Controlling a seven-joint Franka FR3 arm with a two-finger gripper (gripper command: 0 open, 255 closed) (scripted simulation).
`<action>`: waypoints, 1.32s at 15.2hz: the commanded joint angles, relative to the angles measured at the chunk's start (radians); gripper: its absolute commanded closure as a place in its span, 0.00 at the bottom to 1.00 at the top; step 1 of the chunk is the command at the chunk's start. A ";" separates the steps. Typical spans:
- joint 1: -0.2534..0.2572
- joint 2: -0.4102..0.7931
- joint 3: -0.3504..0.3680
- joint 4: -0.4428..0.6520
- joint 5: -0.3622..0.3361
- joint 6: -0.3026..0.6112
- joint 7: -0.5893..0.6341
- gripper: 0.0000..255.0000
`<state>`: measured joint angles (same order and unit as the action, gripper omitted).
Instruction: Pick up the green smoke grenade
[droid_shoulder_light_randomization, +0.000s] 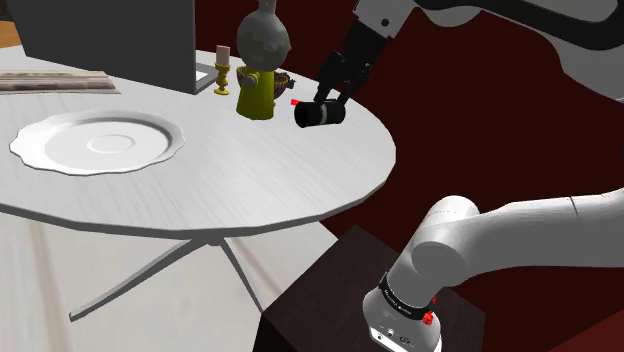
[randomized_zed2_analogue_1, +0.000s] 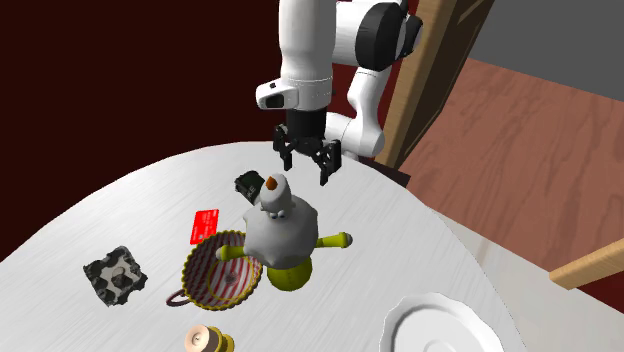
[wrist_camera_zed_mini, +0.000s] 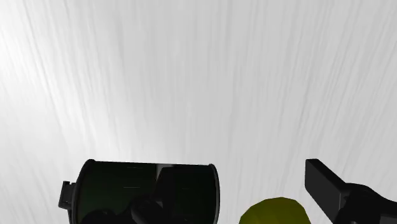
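On round table (droid_shoulder_light_randomization: 300, 190), one dark grenade (droid_shoulder_light_randomization: 320, 114), one gripper (droid_shoulder_light_randomization: 332, 95) nearby, fingers (wrist_camera_zed_mini: 327, 191) apart, one plate (droid_shoulder_light_randomization: 100, 143)

Shoulder view: beside and slightly behind the stand (droid_shoulder_light_randomization: 320, 300), high, facing down across the round white table (droid_shoulder_light_randomization: 300, 175);
Second exterior view: opposite side, facing the arm (randomized_zed2_analogue_1: 305, 50) across the table, fairly near, looking down;
Wrist view: very near the tabletop, looking down onto it;
Shared: table and dark canister (droid_shoulder_light_randomization: 320, 114) in all three; plate (droid_shoulder_light_randomization: 98, 142) in both exterior views
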<state>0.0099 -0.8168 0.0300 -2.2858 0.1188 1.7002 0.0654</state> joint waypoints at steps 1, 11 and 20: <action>0.000 0.000 0.000 0.000 0.000 0.000 0.000 0.00; 0.331 0.444 -0.365 0.372 -0.244 -0.266 -1.264 0.00; 0.326 0.423 -0.368 0.264 -0.251 -0.178 -1.258 1.00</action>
<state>0.3360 -0.3931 -0.3380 -2.0185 -0.1316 1.5198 -1.1928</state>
